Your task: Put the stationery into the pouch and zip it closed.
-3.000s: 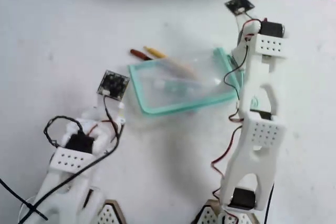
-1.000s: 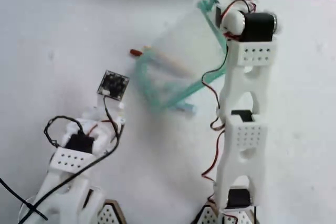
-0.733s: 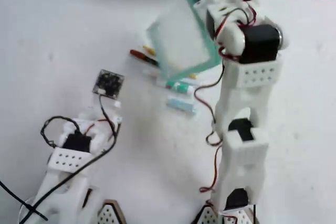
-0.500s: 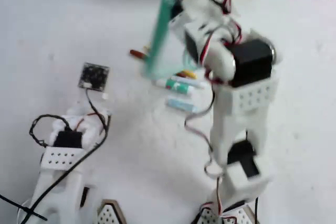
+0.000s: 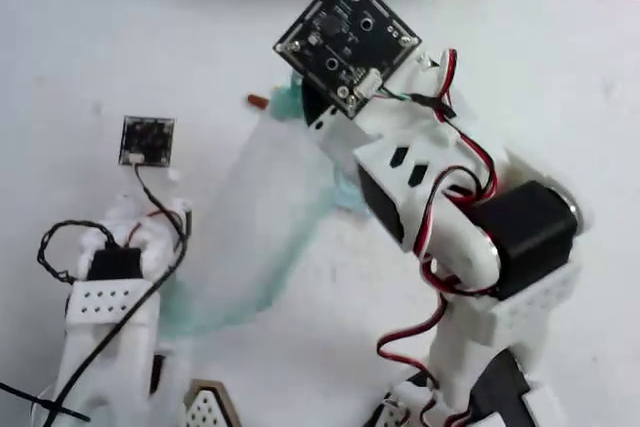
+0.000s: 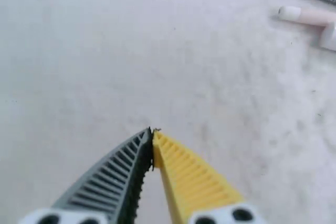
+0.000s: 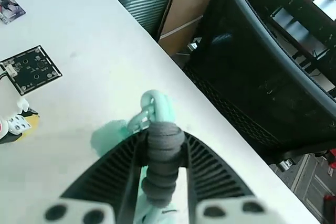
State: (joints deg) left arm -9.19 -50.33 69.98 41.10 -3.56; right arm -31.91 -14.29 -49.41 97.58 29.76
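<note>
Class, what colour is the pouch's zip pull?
The zip pull is grey, clearest in the right wrist view.

White plastic arms (image 5: 515, 297) carry black motors (image 5: 525, 232), red-and-black cables (image 5: 432, 272) and square black circuit boards (image 5: 345, 37) at nine and twelve o'clock; the left gripper (image 6: 152, 132) is ribbed, grey and yellow.

The pouch (image 5: 262, 215) is held up off the table (image 5: 100, 37) by its zip pull (image 7: 149, 109), which is clamped in the right gripper (image 7: 157, 136). Left of the pouch, the left gripper (image 6: 152, 132) is placed over the table. Just behind the pouch's held end a pen (image 5: 258, 101) is laid, with a second pen (image 6: 307, 15) near it.
</note>
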